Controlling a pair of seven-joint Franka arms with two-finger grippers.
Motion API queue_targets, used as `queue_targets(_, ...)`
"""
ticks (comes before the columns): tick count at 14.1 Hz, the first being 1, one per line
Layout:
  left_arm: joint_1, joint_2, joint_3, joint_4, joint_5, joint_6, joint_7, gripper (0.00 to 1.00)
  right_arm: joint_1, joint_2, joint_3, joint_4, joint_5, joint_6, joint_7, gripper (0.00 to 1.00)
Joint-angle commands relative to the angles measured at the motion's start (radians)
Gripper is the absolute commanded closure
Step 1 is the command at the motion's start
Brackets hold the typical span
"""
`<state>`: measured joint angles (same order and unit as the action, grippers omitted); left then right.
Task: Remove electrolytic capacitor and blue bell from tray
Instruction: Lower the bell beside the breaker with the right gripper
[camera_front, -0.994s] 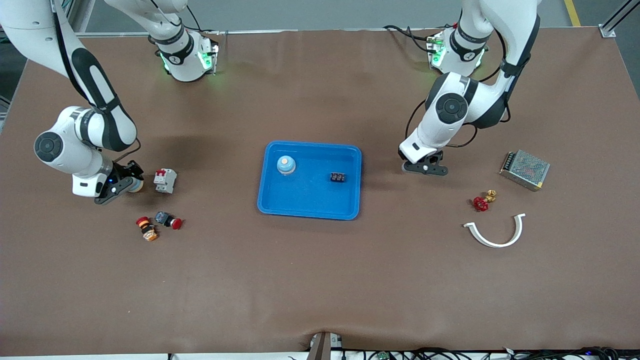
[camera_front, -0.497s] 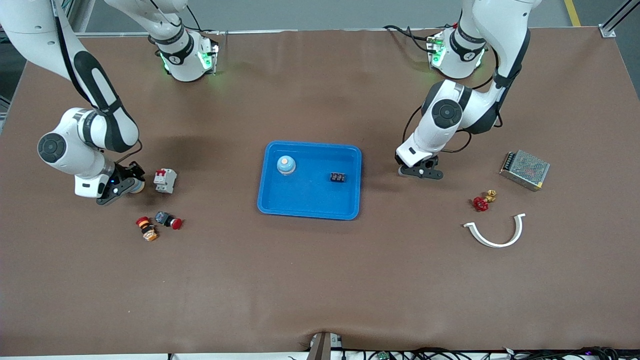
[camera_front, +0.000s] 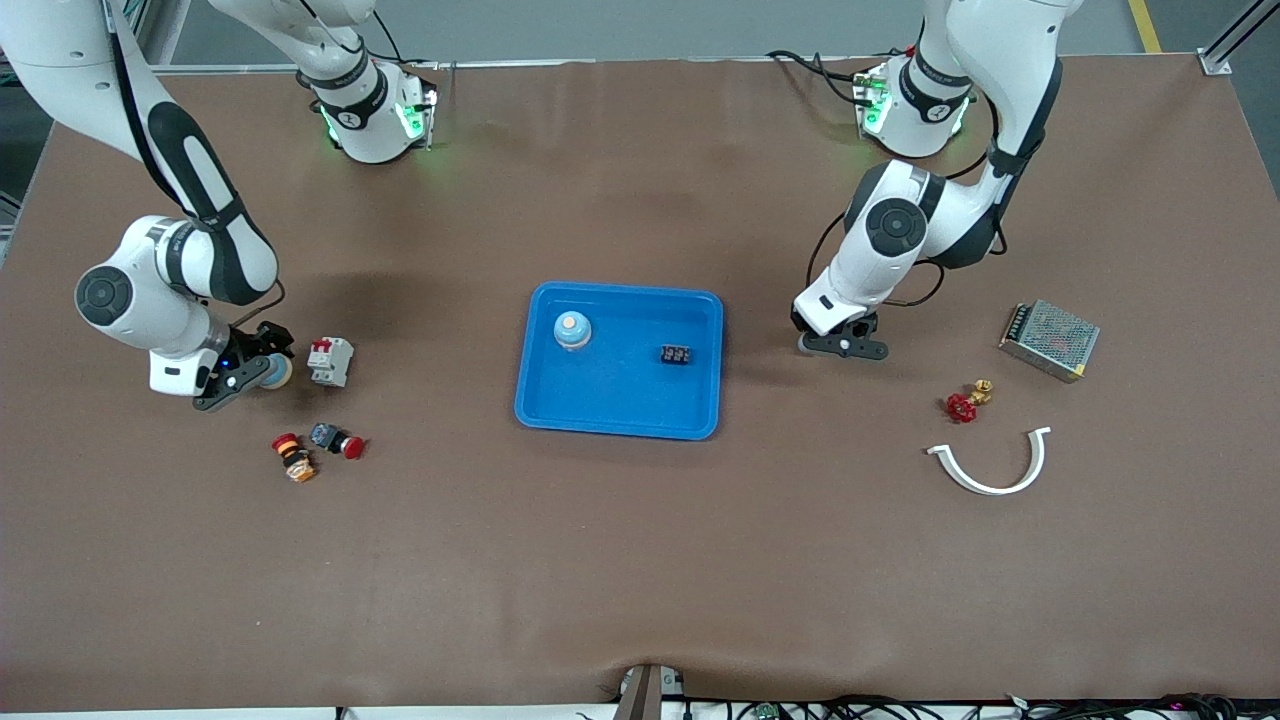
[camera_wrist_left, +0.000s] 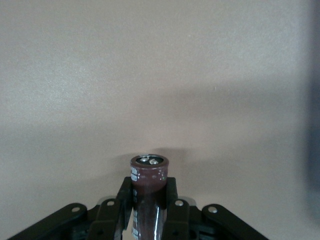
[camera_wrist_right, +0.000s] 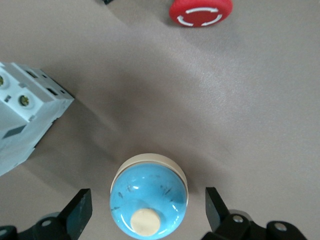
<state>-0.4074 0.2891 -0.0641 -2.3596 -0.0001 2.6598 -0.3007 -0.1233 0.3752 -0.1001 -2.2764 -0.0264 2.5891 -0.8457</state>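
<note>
Count: two blue bells; one capacitor; two push buttons; one blue tray; one circuit breaker.

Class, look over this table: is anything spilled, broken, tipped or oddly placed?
Nothing spilled or broken. One oddity: the right gripper stands open around a blue bell on the table, while a similar bell already sits in the tray.

1. A tray sits mid-table, with a bell and a small terminal block in it.
2. Toward the right arm's end, a second bell stands just beside a circuit breaker; two push buttons lie nearer the front camera.
3. Toward the left arm's end lie a power supply, a valve and a curved clip.
</note>
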Motion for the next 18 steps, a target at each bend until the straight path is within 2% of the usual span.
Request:
queue_targets(1, 0.009, -0.025, 0.001, -0.009, 0.009, 0.009, -0.014, 1.0, -0.001, -0.07, 0.013, 0.017, 0.003, -0.106, 0.016, 0.0)
queue_targets(4, 0.01, -0.022, 0.004, -0.01, 0.009, 0.011, -0.017, 1.0, 0.052, -0.156, 0.031, 0.081, 0.003, -0.291, 0.143, 0.0)
queue_targets(7, 0.022, -0.019, 0.006, -0.012, 0.014, 0.011, -0.038, 1.0, 0.12, -0.202, 0.033, 0.152, 0.003, -0.45, 0.308, 0.0)
queue_targets(12, 0.045, 0.007, 0.004, -0.006, 0.014, 0.017, -0.043, 1.0, 0.246, -0.292, 0.043, 0.146, 0.052, -0.513, 0.63, 0.0)
queue_targets(18, 0.059, 0.051, 0.006, -0.006, 0.014, 0.075, -0.043, 1.0, 0.48, -0.311, 0.045, 0.146, 0.072, -0.501, 1.077, 0.0)
